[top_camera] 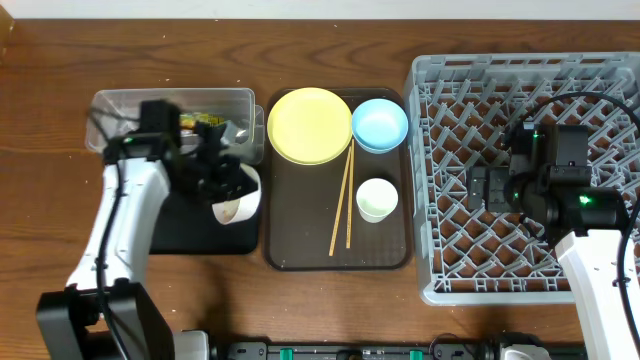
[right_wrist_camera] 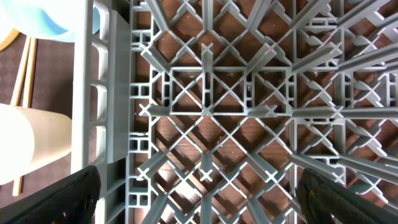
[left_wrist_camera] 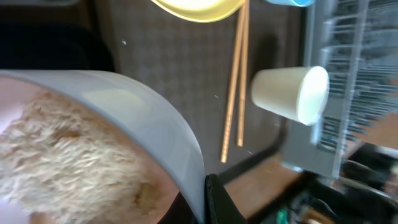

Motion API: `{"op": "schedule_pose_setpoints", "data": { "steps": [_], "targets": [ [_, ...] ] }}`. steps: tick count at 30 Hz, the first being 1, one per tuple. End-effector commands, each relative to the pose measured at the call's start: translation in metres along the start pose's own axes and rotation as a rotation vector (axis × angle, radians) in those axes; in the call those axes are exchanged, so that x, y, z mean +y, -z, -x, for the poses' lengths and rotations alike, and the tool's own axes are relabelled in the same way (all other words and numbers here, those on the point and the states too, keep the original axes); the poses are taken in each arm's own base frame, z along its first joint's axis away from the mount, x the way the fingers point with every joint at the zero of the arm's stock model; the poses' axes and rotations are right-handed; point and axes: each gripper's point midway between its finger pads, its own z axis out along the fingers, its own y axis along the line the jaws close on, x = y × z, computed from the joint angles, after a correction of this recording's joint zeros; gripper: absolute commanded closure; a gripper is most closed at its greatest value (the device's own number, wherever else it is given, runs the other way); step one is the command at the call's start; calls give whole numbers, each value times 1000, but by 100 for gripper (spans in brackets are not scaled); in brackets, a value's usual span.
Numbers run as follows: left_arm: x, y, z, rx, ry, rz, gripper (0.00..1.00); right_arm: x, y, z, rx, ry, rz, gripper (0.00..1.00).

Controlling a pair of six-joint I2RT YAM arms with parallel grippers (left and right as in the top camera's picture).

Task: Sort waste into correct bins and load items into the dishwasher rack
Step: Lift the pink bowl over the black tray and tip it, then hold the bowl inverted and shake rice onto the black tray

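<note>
Your left gripper (top_camera: 225,185) is clamped on the rim of the white bowl (top_camera: 240,203), tilted just left of the brown tray (top_camera: 300,235), with rice (left_wrist_camera: 56,162) inside. Your right gripper (top_camera: 478,188), fingers spread apart, hovers over the rack (top_camera: 440,285), right of that tray.

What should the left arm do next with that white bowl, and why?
Probably tip the white bowl further: the left gripper holds it by the rim over the black tray, and rice is inside it.
</note>
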Motion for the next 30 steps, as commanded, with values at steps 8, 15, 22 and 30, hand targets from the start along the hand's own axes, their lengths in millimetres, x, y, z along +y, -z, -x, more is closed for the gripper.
{"op": "schedule_pose_setpoints", "data": {
  "steps": [8, 15, 22, 30],
  "targets": [
    [-19, 45, 2, -300, -89, -517, 94, 5, 5, 5, -15, 8, 11, 1],
    [2, 59, 1, -442, -32, -594, 94, 5, 5, 4, -10, 8, 11, 1],
    [18, 74, 2, -519, 83, -644, 94, 5, 5, 3, -5, 8, 11, 1],
    [29, 84, 3, -556, 131, -637, 94, 5, 5, 3, -5, 8, 11, 1]
  ]
}}
